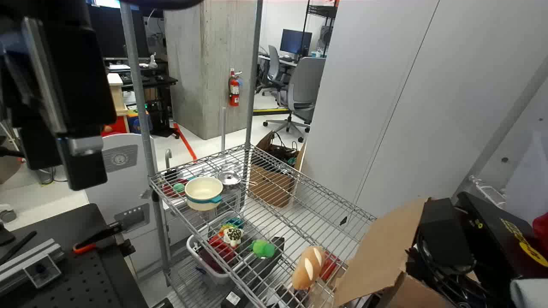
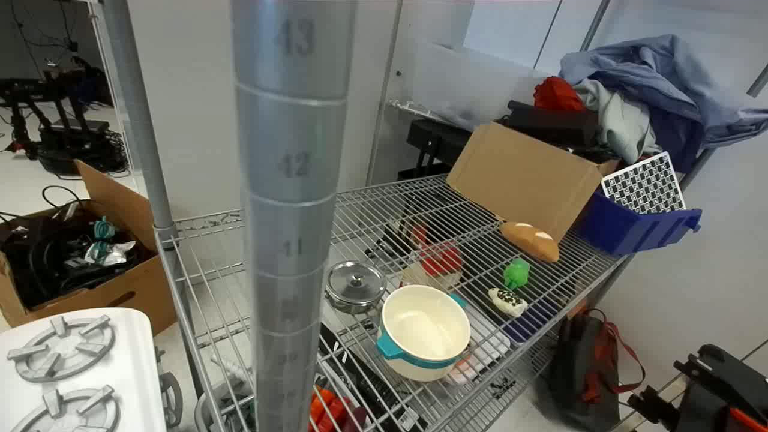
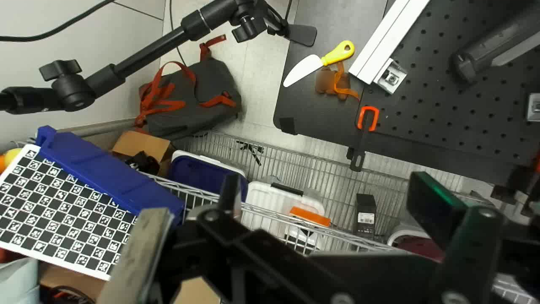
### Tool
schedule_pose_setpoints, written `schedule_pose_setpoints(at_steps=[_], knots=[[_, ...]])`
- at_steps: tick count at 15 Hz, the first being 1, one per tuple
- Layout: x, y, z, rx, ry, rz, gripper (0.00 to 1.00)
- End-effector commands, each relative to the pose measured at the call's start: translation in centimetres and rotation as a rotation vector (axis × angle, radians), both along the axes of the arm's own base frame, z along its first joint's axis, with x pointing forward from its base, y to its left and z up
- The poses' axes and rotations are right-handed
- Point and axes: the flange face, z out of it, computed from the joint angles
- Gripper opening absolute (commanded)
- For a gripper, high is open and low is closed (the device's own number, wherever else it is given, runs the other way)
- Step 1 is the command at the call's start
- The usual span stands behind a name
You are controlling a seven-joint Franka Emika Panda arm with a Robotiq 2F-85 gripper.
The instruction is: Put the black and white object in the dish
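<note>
The black and white object is a small white item with a dark-speckled top. It lies on the wire shelf in both exterior views (image 1: 233, 236) (image 2: 508, 302). The dish is a round cream bowl with teal handles (image 1: 203, 205) (image 2: 426, 327). It stands upright on the same shelf, apart from the object, and its visible inside is bare. My gripper (image 3: 333, 198) is open, with fingers wide apart and nothing between them. In an exterior view it hangs at the upper left, well above the shelf (image 1: 81, 162). Neither the object nor the dish shows in the wrist view.
A green toy (image 1: 262, 248) and a bread loaf (image 1: 308, 267) lie near the object. A lidded metal pot (image 2: 356, 285) stands beside the dish. Upright posts (image 1: 140, 85) rise at the shelf corners. A cardboard box (image 2: 522, 180) and a blue bin (image 2: 630, 228) stand at one end.
</note>
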Motion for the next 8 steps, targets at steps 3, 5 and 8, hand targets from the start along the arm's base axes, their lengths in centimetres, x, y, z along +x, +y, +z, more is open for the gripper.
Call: schedule_pose_setpoints(at_steps=[3,5,8], knots=[[0.0,0.0,0.1,0.000,0.000,0.000,1.00],[0.0,0.0,0.1,0.000,0.000,0.000,1.00],[2.2,-0.1,-1.3,0.009,0.004,-0.007,1.00]])
